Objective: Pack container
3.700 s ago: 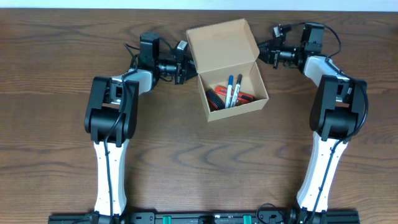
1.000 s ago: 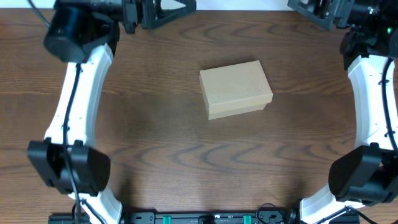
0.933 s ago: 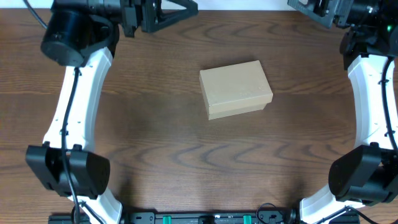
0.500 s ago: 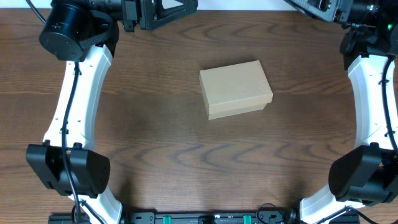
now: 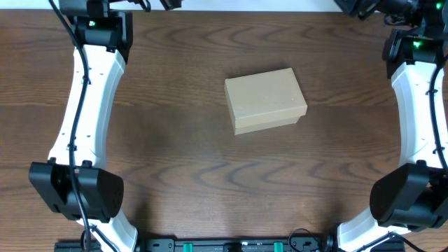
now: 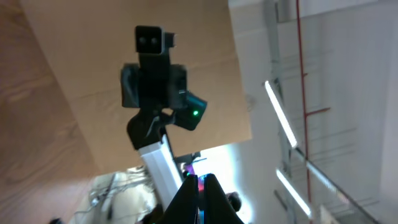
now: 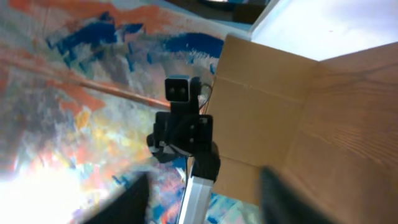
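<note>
While my left claw [image 6: 200,184] sits shut and empty and my right claw [image 7: 206,198] gapes empty, both off the closed box [image 5: 266,100], it may spring open if not tucked.

Contents hidden inside closed container [image 5: 265,99], both jaws beyond overhead's top edge, right jaws blurred

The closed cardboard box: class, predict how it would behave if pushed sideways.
The box is low and flat-bottomed, so it would probably slide rather than tip. Its cardboard lid looks thin and may dent if squeezed.
</note>
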Available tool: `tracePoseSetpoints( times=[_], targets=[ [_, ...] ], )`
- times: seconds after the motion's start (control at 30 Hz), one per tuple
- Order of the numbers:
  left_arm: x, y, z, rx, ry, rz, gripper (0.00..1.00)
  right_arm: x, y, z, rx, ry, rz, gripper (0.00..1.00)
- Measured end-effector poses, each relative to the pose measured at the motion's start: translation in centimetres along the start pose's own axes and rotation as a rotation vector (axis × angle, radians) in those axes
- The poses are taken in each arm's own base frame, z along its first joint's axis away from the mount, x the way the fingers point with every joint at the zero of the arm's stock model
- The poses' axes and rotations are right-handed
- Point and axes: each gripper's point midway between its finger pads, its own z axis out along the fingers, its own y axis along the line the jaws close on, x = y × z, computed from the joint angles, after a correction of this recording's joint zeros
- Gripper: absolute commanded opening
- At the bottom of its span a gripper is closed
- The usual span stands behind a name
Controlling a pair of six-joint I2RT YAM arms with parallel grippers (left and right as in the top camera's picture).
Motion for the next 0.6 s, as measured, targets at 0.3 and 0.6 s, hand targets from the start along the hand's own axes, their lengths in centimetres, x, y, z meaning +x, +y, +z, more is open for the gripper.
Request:
tracePoseSetpoints(
  times=[0.3, 0.6],
  targets=[
    [-1.6, 2.5, 0.0, -0.043, -0.056, -0.094, 0.06, -0.1, -1.1, 0.0, 0.027, 0.008, 0.015, 0.02],
    [-0.7, 7.8, 1.2, -0.158, -0.032, -0.170, 0.06, 0.9, -3.2, -0.2, 0.079, 0.092, -0.017, 0.02]
  ],
)
